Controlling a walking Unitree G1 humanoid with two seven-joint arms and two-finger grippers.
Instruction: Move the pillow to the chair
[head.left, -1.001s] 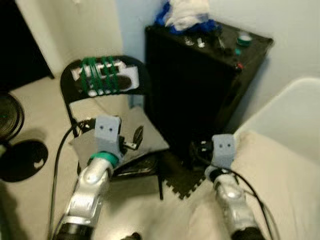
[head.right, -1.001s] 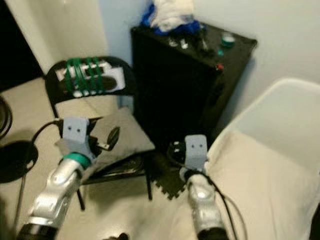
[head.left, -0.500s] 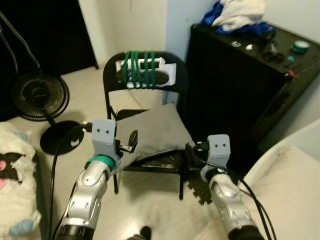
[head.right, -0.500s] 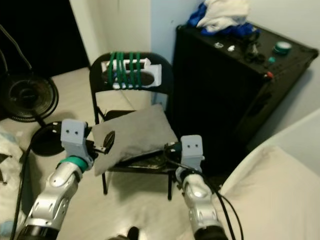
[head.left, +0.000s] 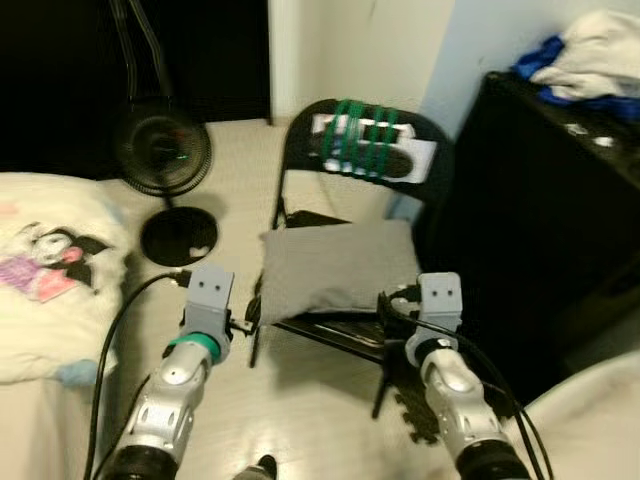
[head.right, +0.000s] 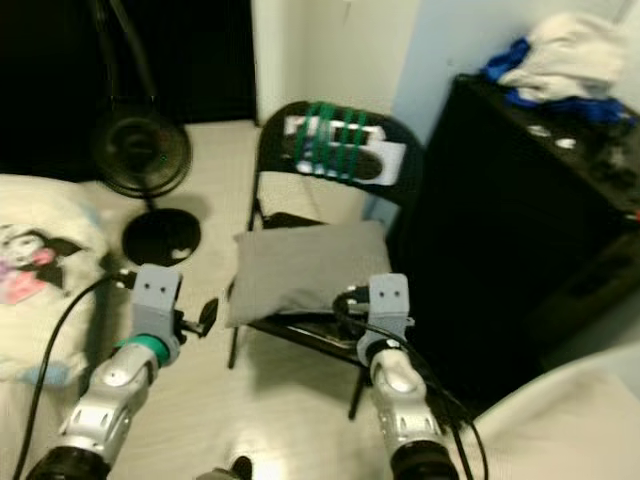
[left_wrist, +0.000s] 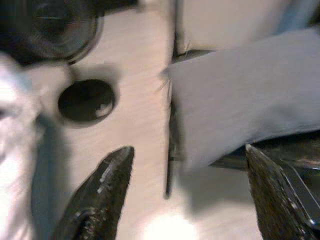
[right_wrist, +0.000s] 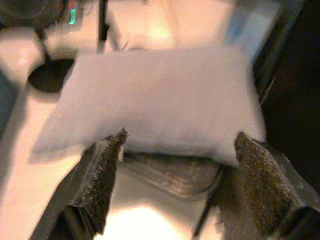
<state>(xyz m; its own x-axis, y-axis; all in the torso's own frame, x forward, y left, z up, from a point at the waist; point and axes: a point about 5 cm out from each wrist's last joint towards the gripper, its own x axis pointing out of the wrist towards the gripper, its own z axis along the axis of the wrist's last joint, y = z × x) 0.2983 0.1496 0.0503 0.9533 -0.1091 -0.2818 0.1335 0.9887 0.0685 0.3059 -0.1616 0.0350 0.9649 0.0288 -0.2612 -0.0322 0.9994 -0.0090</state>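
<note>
Pillow (head.left: 335, 267) lies flat on the seat of the black folding chair (head.left: 372, 125), so I judge the placing done. Nearest to me, my left end effector (left_wrist: 182, 195) and right end effector (right_wrist: 175, 177) are both spread wide and empty. I see no readable writing.

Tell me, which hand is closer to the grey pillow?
The right hand: it sits at the pillow's front corner, fingers open. The left hand hangs open beside the chair, off the pillow's other corner.
</note>
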